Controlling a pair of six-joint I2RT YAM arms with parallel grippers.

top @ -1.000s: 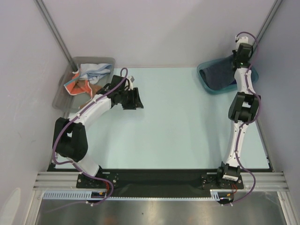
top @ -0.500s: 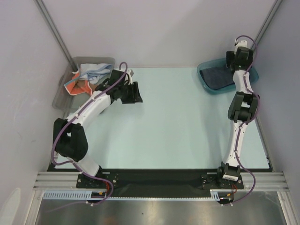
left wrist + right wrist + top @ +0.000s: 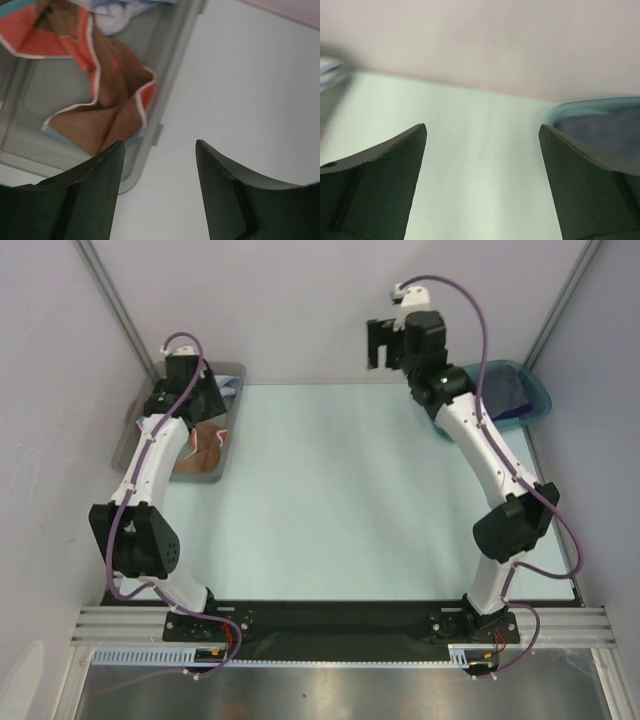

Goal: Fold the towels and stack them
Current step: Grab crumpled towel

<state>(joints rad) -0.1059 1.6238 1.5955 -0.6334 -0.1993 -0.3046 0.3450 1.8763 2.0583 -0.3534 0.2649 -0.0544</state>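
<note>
Left wrist: crumpled orange-red cloth towel lies in the grey plastic bin, eleven o'clock of my left gripper, fingers parted, empty. Right gripper wide apart, empty; dark grey-blue towel at three o'clock. Picking step, I reckon: next, drop and pinch an edge.

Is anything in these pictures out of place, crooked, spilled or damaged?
Nothing is spilled or damaged. Only the orange towel looks untidy: it lies crumpled in the grey bin, with a pale towel bunched next to it. Neither is folded.
</note>
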